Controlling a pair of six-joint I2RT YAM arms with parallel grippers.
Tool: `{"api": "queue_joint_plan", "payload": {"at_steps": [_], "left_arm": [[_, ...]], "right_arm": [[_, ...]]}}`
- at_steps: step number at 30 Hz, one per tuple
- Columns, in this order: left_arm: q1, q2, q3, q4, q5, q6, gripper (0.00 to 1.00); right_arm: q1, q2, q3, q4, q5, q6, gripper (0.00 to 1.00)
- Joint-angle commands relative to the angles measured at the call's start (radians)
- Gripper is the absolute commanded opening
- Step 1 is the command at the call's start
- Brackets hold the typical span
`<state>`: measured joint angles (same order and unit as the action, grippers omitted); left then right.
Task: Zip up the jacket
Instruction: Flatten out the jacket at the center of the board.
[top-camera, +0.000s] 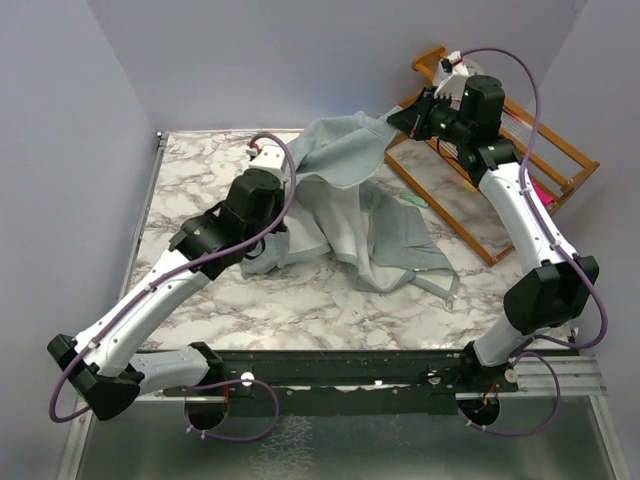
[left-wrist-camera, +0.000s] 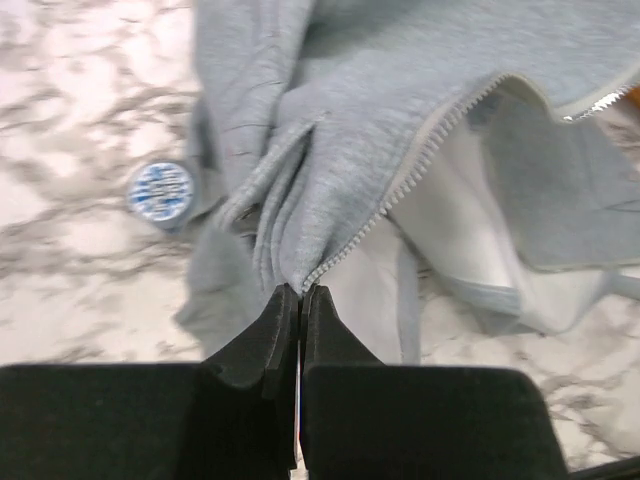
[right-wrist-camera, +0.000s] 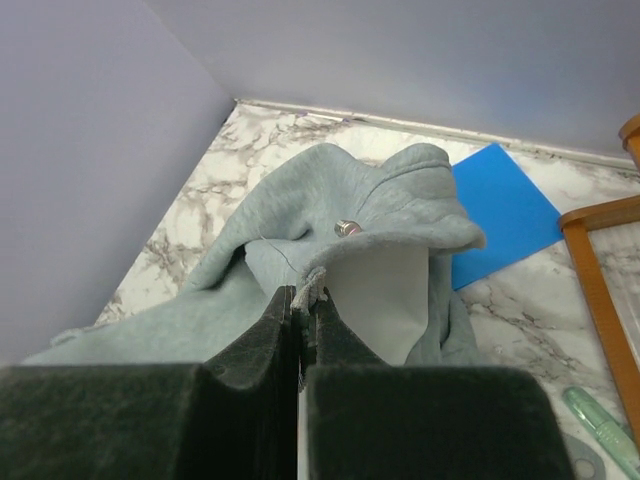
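The left gripper (left-wrist-camera: 300, 297) pinches the jacket (top-camera: 350, 210) at its zipper (left-wrist-camera: 420, 160) edge (the teeth lie unjoined). The right gripper (right-wrist-camera: 303, 297), fingers pressed together, pinches the jacket's far edge.

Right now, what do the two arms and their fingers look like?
Both the left arm and right arm have white tubular links joined by bulky black joint housings. A purple cable runs along the left one, a second cable, also purple, along the right. The left fingers and right fingers are matte black, wedge-shaped, tapering to the tips. No markings visible.
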<state>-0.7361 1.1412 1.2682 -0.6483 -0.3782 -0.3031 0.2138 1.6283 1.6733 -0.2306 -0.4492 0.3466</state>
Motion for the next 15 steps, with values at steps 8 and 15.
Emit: {"api": "queue_joint_plan", "payload": {"at_steps": [8,15], "left_arm": [[0.003,0.07,0.47,-0.351,-0.676,0.292,0.0],[0.002,0.031,0.421,-0.26,-0.51,0.402,0.0]], "right_arm": [[0.045,0.022,0.013,0.031,-0.07,0.02,0.0],[0.058,0.021,-0.042,0.054,-0.032,0.032,0.0]]}}
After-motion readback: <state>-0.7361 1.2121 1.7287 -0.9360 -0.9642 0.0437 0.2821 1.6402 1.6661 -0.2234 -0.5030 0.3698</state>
